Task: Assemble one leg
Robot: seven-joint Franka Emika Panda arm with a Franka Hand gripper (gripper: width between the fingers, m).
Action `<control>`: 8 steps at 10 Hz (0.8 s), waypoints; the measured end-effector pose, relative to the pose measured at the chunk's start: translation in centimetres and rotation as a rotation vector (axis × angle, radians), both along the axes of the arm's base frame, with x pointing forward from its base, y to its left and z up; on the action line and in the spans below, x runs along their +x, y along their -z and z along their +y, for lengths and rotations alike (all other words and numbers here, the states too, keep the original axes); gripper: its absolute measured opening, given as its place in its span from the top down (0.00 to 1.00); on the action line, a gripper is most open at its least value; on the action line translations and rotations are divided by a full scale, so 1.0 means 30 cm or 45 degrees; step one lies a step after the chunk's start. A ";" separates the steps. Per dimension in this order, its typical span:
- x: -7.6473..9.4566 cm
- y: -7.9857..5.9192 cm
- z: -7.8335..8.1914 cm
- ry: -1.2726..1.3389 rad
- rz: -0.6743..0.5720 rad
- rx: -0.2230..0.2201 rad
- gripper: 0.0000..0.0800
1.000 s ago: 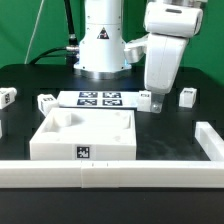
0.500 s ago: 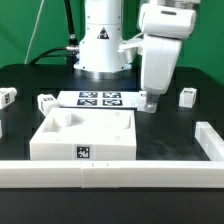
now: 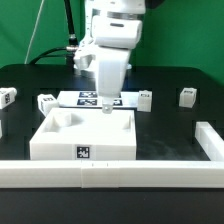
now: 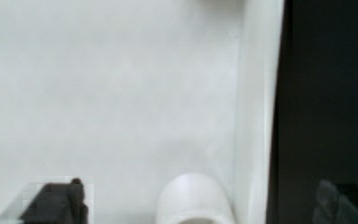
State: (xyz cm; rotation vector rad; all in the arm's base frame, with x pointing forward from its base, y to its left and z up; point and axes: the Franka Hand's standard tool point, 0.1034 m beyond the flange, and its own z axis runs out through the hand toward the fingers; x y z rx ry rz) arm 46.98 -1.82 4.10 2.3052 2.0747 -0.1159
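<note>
Gripper [image 3: 108, 103]: fingers [image 4: 55, 203] apart, nothing clamped, low over panel [image 3: 55, 148] far rim.
Nearest leg [image 3: 145, 98]: just beside, toward exterior view's right; long axis unclear.

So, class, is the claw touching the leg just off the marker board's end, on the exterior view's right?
Apart. In the exterior view the claw hangs over the panel's back edge, and marker board shows between it and the leg.

A green backdrop [image 3: 30, 25] fills the far side behind an evenly lit black table [image 3: 170, 125], with a white rail [image 3: 150, 172] along its near edge and black cables [image 3: 68, 25] hanging far left.
</note>
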 end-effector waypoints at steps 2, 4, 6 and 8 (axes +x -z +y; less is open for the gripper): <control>-0.022 0.044 -0.007 0.011 0.003 0.015 0.19; -0.034 0.077 -0.001 0.011 0.017 0.022 0.19; -0.036 0.093 0.008 0.008 0.025 0.025 0.19; -0.034 0.091 0.024 0.009 0.021 0.026 0.43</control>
